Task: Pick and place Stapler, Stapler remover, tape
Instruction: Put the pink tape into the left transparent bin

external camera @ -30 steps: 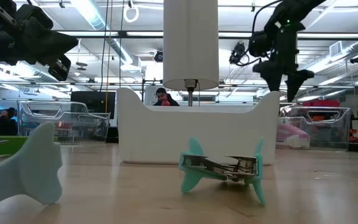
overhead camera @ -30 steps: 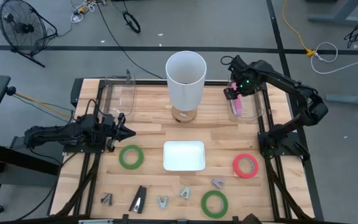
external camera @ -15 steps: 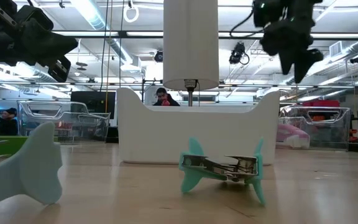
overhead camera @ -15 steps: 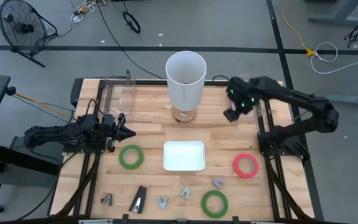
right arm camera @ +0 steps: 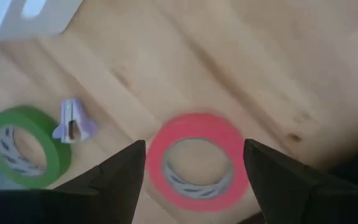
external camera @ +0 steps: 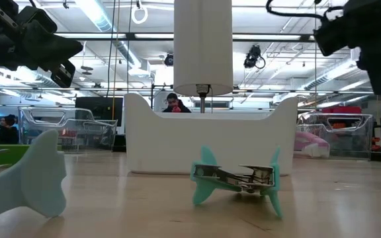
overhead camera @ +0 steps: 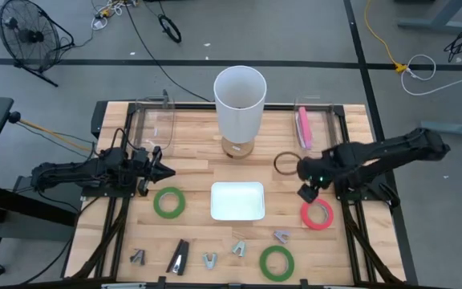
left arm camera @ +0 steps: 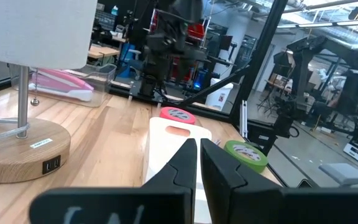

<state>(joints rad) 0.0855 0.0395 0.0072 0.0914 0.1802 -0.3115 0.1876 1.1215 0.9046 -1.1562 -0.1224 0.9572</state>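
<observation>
The right gripper (overhead camera: 306,193) is hovering with fingers spread wide just above the red tape roll (overhead camera: 317,213), which is lying flat, hole facing up, near the table's (overhead camera: 191,164) right edge. The left gripper (overhead camera: 164,170), fingers pinched together, is waiting beside the green tape roll (overhead camera: 168,202).

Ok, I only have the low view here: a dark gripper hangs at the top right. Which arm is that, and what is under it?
Observer: That is the right gripper. The high view shows it just beside the red tape roll, on the side toward the white tray.
Operator: Are its fingers open?
Observer: Yes, open. In the right wrist view the red roll lies on the table between the two fingers, not held.
Operator: And the left arm?
Observer: The left gripper is shut and empty, over the table's left side, near a green tape roll.
</observation>
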